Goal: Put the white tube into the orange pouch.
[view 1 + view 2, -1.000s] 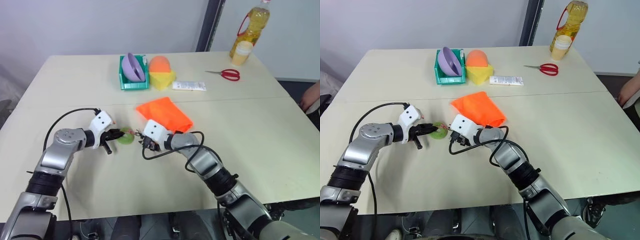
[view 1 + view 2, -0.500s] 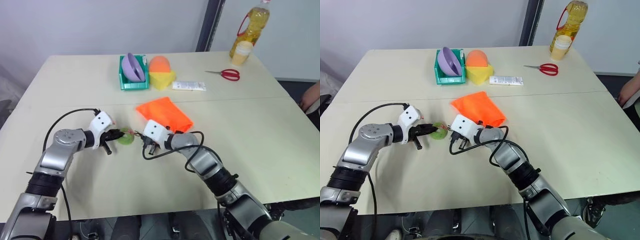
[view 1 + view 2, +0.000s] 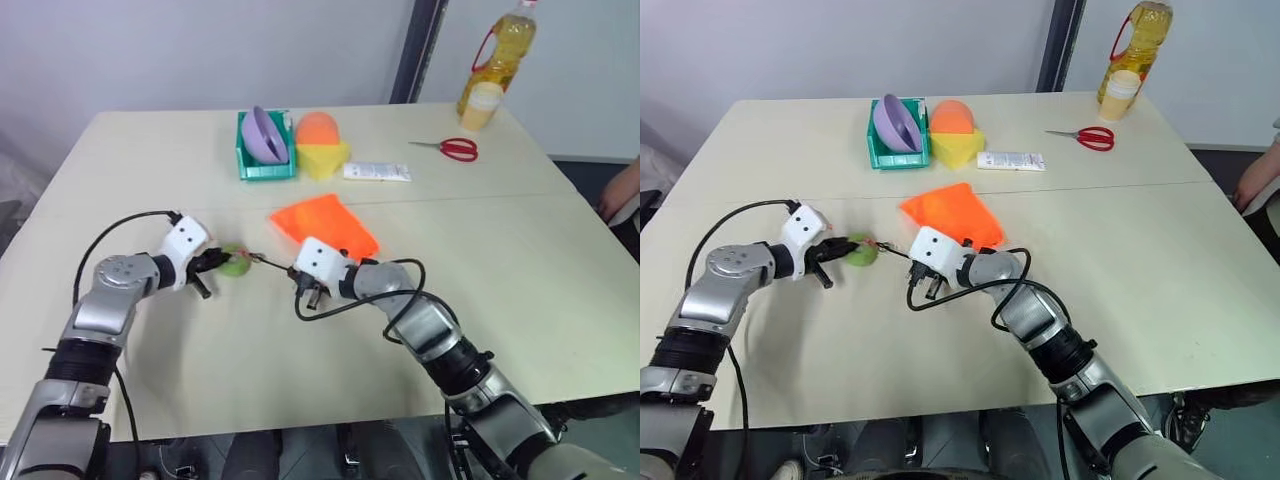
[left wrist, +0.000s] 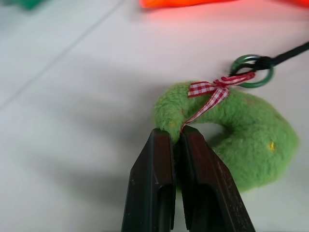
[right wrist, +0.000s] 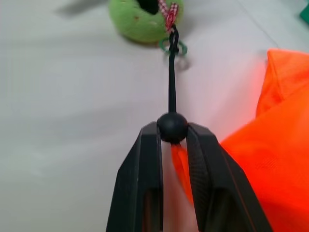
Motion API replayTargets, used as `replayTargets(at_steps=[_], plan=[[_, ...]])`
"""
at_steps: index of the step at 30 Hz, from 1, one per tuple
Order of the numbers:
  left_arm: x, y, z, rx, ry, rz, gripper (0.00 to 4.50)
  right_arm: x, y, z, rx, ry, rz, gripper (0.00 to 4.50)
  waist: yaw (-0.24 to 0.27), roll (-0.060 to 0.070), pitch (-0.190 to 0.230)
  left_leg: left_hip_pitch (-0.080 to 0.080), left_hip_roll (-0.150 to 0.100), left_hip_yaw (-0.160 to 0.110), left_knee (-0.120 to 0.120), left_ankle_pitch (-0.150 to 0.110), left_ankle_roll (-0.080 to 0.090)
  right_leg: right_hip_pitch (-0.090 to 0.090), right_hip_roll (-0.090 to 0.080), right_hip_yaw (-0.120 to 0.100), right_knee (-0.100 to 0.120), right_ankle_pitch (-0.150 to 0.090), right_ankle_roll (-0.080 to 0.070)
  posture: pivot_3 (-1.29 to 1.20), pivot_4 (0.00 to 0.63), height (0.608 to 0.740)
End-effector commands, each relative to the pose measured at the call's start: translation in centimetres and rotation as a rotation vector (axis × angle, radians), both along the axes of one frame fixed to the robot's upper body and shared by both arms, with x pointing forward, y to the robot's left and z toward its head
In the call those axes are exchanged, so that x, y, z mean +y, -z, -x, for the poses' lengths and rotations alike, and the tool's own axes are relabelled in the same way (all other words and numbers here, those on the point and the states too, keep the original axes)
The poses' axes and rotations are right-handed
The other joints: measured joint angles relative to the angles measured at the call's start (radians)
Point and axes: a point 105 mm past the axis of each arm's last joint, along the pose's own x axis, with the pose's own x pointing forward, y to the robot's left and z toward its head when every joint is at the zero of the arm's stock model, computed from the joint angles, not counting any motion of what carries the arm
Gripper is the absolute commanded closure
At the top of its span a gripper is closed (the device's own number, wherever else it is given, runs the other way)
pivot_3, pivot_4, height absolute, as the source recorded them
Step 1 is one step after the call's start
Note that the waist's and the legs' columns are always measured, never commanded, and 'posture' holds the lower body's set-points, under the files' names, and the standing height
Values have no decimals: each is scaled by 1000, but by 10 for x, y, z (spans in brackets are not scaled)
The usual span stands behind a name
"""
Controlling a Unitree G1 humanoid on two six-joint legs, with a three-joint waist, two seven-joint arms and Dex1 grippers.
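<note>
Orange pouch (image 3: 325, 227), mid surface (image 3: 520, 260): left tool (image 4: 176, 139) pinching the green disc (image 4: 231, 130); right tool (image 5: 173, 133) pinching the cord's black bead (image 5: 172, 127)

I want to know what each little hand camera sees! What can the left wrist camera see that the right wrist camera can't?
Left wrist view alone: the left gripper shut on the fuzzy green ring, pinching its edge below the red checked ribbon's bow.

Right wrist view alone: the right gripper shut on a black bead on the dark cord.

Both: the green ring, the ribbon, the small metal ring, the cord, the orange pouch and the table.
</note>
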Motion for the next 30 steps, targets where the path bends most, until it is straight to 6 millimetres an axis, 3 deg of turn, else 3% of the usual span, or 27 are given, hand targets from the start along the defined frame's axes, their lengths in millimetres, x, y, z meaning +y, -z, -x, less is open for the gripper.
replayTargets(at_steps=[1, 5, 8, 16, 17, 20, 25, 26, 30], plan=[[63, -8, -10, -83, -267, -112, 4500, -8, -12, 4, -29, -3, -19, 4287, 1, 0, 0, 0, 0, 0, 0, 0, 0, 0, 0, 0, 0, 0, 0, 0, 150, 726], [97, -19, -17, -170, -442, -133, 4500, -18, -11, 3, -26, 22, -4, 4287, 1, 0, 0, 0, 0, 1, 0, 0, 0, 0, 0, 0, 0, 0, 0, 0, 150, 726], [108, -23, -18, -201, -507, -125, 4500, -22, -10, 3, -23, 33, 1, 4287, 2, 0, 0, -1, 0, 1, 0, 0, 0, -1, 0, 0, 0, 0, 0, 0, 150, 726], [99, -14, -14, -177, -466, -88, 4500, -27, -7, 3, -27, 51, 13, 4287, 5, 0, 0, -1, -1, 2, 0, 0, 0, -1, -1, 0, 0, 0, 0, 0, 150, 726], [88, -13, -13, -160, -413, -29, 4133, -25, -9, 6, -13, 32, -7, 4286, 4, 0, 0, -1, -1, 2, 0, 0, 0, -1, -1, 0, 0, 0, 0, 0, 150, 726], [46, -22, 2, -112, -196, 188, 2872, -19, -17, 15, 20, -33, -59, 2780, 4, 0, 0, -1, 0, 3, -1, 0, 0, -1, -1, 0, 0, 0, 0, 0, 150, 726], [33, -37, 25, -64, -122, 315, 283, -22, -29, 20, -12, -40, -122, 208, 8, 0, 0, -2, 0, 2, -1, 0, 0, -1, -2, 0, 0, 0, 0, 0, 150, 726], [34, -40, 29, -51, -120, 340, 86, -24, -31, 22, -18, -44, -131, 47, 8, 0, 0, -2, 0, 1, 0, 0, 0, -1, -2, 0, 0, 0, 0, 0, 150, 726], [46, -52, 44, -60, -140, 394, 86, -39, -39, 33, -16, -56, -180, 47, 6, 0, 0, -1, 0, 1, 0, 0, 0, -1, -2, 0, -1, 0, 0, 0, 150, 726]])
